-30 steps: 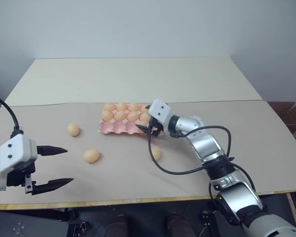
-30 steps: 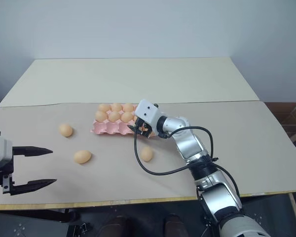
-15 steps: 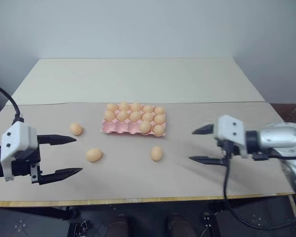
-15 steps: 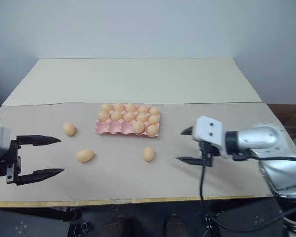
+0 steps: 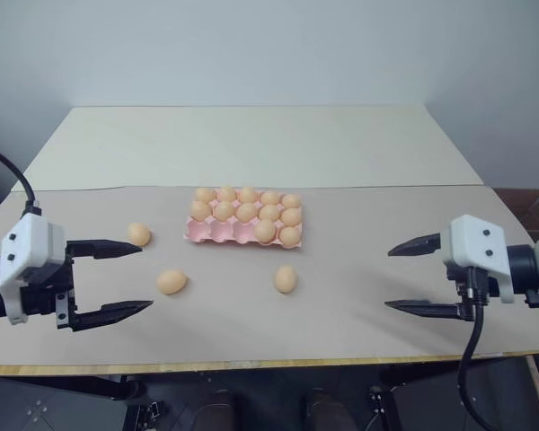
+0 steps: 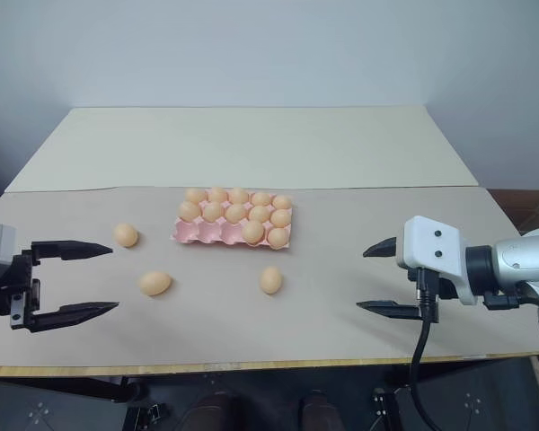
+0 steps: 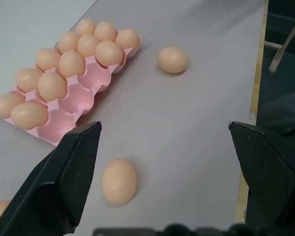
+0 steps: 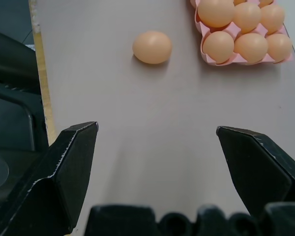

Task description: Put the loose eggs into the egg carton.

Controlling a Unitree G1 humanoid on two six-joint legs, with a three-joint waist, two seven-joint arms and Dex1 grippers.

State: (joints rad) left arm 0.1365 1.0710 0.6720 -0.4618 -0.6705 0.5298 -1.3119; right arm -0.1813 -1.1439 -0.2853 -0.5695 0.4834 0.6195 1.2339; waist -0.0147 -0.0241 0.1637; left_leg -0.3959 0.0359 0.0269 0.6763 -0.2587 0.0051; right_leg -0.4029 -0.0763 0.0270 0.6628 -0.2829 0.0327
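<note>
The pink egg carton (image 5: pixel 220 233) lies mid-table with several eggs in it; the three left cups of its front row are empty. Three loose eggs rest on the table: one (image 5: pixel 139 234) left of the carton, one (image 5: pixel 172 282) nearer the front, and one (image 5: pixel 286 279) in front of the carton's right end. My left gripper (image 5: pixel 144 277) hovers open at the left, its fingers on either side of the line toward the two left eggs, touching neither. Far off to the right my right gripper (image 5: pixel 389 278) hangs open and empty, pointing toward the third egg (image 8: pixel 152 47).
The beige table top (image 5: pixel 341 323) has its front edge just below both grippers. A lighter table section (image 5: pixel 251 144) lies behind the carton. There is free room between the carton and the right gripper.
My right gripper has left the carton's front right corner and swung back to the right, ending open near the table's right side. The left gripper has hardly moved.
</note>
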